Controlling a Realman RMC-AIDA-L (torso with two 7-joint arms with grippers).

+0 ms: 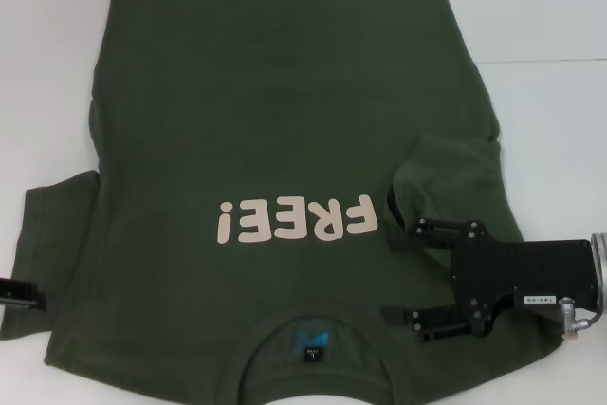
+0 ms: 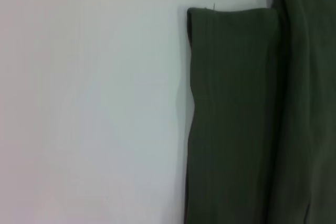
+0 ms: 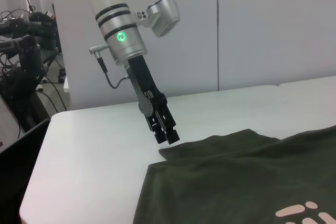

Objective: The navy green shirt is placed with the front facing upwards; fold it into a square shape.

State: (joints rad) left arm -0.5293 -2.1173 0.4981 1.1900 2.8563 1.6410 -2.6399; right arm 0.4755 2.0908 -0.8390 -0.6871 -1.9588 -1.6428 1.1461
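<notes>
I see the navy green shirt [image 1: 275,139] spread front up across the white tabletop [image 1: 560,111], its collar nearest the robot and its hem at the far side. The pale pink "FREE!" lettering [image 1: 297,220] reads upside down in the head view, and a small black neck label [image 1: 312,353] sits inside the collar. The sleeve on the robot's left [image 2: 231,114] lies flat, jutting out from the body of the shirt onto the tabletop. On the robot's right side the sleeve has been turned inward over the chest, leaving a rumpled fold [image 1: 446,163] just beyond the lettering.

My right tool [image 1: 402,275] sits low over that folded side, between the lettering and the shirt's right edge, its two black fingers [image 1: 432,230] spread wide apart and pointing toward the middle of the shirt, with nothing between them.

My left tool [image 3: 168,137] hangs at the outer edge of the left sleeve, tip pointing down at the sleeve corner; the fingers are spread well apart and pinch no cloth. In the head view only a bit of it shows at the frame's left edge [image 1: 19,293].
</notes>
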